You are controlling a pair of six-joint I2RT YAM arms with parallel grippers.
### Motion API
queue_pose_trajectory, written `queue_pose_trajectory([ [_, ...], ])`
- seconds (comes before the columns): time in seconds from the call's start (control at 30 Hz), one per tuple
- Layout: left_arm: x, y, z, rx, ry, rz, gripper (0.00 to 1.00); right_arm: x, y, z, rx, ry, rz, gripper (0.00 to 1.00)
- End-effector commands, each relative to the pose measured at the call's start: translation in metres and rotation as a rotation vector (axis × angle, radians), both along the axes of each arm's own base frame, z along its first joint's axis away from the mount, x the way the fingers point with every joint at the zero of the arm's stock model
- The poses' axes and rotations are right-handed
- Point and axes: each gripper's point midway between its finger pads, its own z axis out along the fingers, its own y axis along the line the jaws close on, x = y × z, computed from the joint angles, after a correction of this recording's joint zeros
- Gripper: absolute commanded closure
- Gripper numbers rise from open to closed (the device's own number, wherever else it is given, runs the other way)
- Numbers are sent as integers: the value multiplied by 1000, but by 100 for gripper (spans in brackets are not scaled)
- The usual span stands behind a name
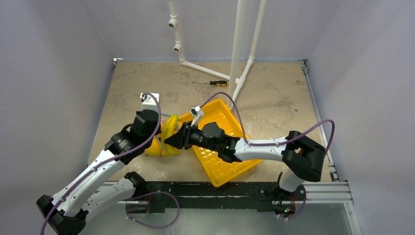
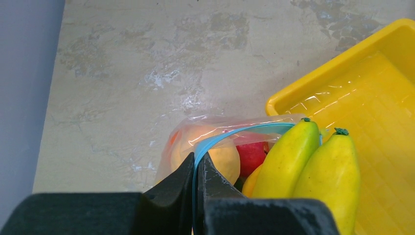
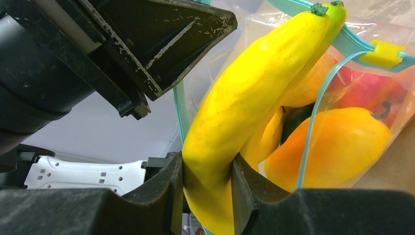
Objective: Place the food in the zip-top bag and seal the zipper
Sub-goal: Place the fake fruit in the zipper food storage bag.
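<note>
The clear zip-top bag (image 2: pixel 188 128) lies left of the tray, holding a red apple (image 2: pixel 252 155), a peach-coloured fruit (image 2: pixel 222 159) and an orange mango (image 3: pixel 333 142). My left gripper (image 2: pixel 197 164) is shut on the bag's teal-blue zipper (image 2: pixel 244 131) and holds the mouth up. My right gripper (image 3: pixel 205 166) is shut on the yellow banana (image 3: pixel 254 88), a pair with green tips, whose tip end reaches into the bag's mouth. In the top view the banana (image 1: pixel 169 129) sits between the left gripper (image 1: pixel 155 131) and the right gripper (image 1: pixel 172 140). A yellow slider (image 3: pixel 384 53) sits on the zipper.
The yellow gridded tray (image 1: pixel 230 161) lies tilted under the right arm, right of the bag. A black-and-yellow screwdriver (image 1: pixel 215 82) lies at the back near white pipes (image 1: pixel 240 49). Grey walls enclose the table on three sides.
</note>
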Motion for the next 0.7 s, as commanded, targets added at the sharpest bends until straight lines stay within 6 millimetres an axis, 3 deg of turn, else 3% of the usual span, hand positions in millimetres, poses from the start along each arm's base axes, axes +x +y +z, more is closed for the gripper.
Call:
queue_pose_trajectory([
  [0.0, 9, -4, 18, -57, -69, 19, 100, -10, 0, 12, 23, -3, 41, 100],
  [0.3, 9, -5, 16, -52, -62, 14, 100, -7, 13, -1, -63, -34, 54, 100],
  [0.67, 10, -6, 16, -51, -61, 10, 100, -24, 25, -12, -121, -103, 139, 100],
])
